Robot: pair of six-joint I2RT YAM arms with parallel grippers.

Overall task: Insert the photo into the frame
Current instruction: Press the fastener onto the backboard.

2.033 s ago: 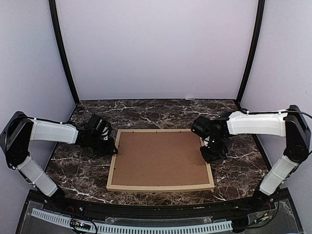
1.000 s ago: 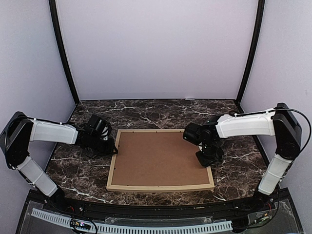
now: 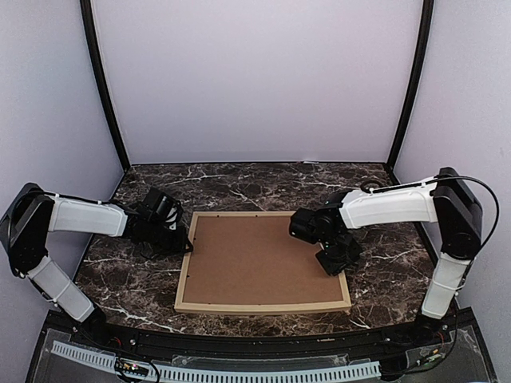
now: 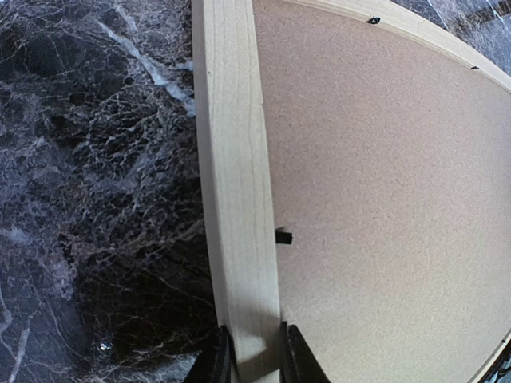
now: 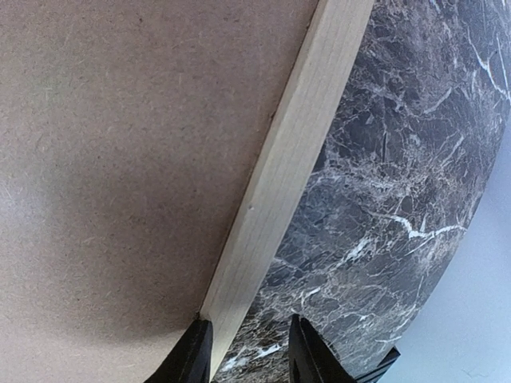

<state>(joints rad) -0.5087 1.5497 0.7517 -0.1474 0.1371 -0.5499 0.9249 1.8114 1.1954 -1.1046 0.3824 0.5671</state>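
The frame (image 3: 263,306) of light wood lies face down on the marble table, and a brown backing board (image 3: 259,255) fills it. The photo is hidden. My left gripper (image 3: 185,243) sits at the left rail; in the left wrist view the gripper (image 4: 254,363) is shut on that rail (image 4: 235,183), one finger on each side. My right gripper (image 3: 339,263) is over the right rail. In the right wrist view the gripper (image 5: 250,355) stands open astride the rail (image 5: 295,167), its left finger at the rail's inner edge and its right finger over bare marble.
Small black tabs (image 4: 283,236) hold the backing board along the inside of the rails. Dark marble table (image 3: 263,185) surrounds the frame on all sides. Grey walls and black posts (image 3: 102,88) close in the back and sides.
My right arm has swung left, bringing its wrist over the board, and its gripper has slid a little nearer along the right rail. The left arm and the frame have not moved.
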